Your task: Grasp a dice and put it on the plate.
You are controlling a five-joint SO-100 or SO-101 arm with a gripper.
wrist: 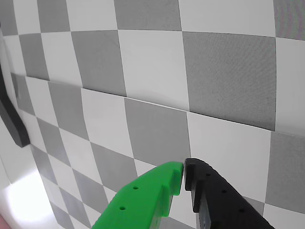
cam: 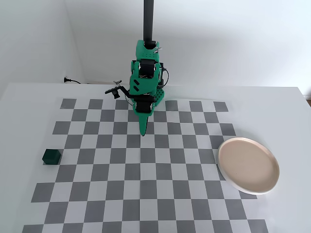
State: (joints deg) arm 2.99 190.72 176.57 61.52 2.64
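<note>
Grey and white checks cover the checkerboard mat [cam: 146, 170] that fills most of the white table [cam: 29, 97] in the fixed view, the largest thing in the scene. The bright green arm [cam: 145, 73] stands at the mat's twelve o'clock edge, folded down over the squares, a black post [cam: 148, 19] rising behind it. At about four o'clock from the arm, the pinkish-beige plate [cam: 249, 165] with its pale raised rim lies at the mat's right border, partly off the checks and bare. The gripper [cam: 143, 132] points down over the mat near the arm's base, well apart from both plate and cube; in the wrist view its green finger [wrist: 147, 200] and black finger [wrist: 219, 200] meet tip to tip, closed with nothing between them [wrist: 184, 168]. Smallest of all, the dark green dice [cam: 51, 157] sits at about eight o'clock from the arm, on the mat's left edge, far across the board from the plate.
</note>
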